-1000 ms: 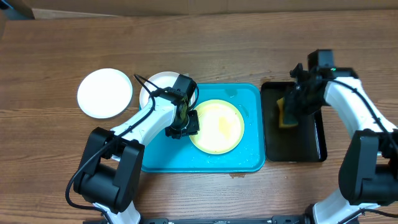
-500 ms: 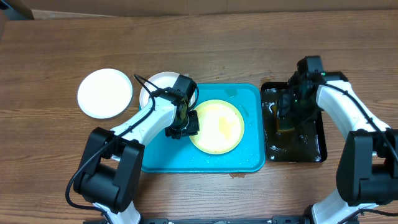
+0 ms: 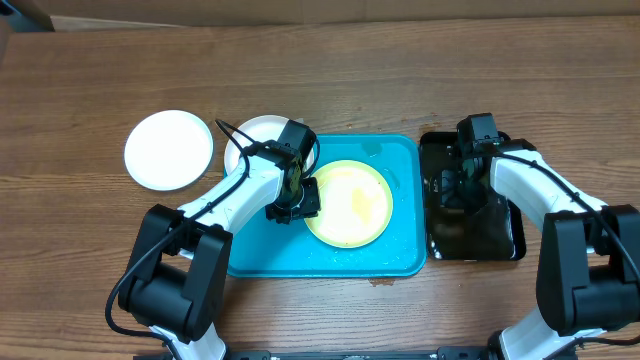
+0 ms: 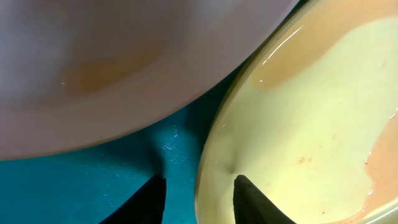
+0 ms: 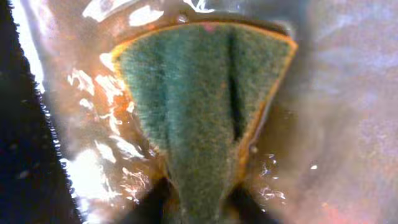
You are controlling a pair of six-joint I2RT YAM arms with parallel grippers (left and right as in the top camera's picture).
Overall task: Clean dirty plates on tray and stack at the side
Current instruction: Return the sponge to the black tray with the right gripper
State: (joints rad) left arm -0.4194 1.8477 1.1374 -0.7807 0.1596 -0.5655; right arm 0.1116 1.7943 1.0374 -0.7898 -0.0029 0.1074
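Turquoise plastic makes up the tray, and every place here is given from it. Near its middle lies the pale yellow plate, wet, with faint orange traces shown in the left wrist view. The plate's left rim is between the left gripper's open fingers, one finger on the plate's face and the other outside the rim. A white plate is seen just off the tray's far left corner, partly hidden by the arm. A second white plate is set farther left on the wooden table.

Just right of the tray, inside the water-filled black tray, the green-faced sponge is pinched and folded by the right gripper.

The step in hand is judged to be loading the sponge for wiping the yellow plate. It is likely done best if the sponge is lifted with a firm pinch and excess water is let fall into the black tray. After that it can be carried over the tray's right rim. The green face should be laid flat on the plate, and strokes should be aimed at the orange traces. The left fingers are best avoided, and the rim should be held hard enough that the plate is not pushed across the tray.
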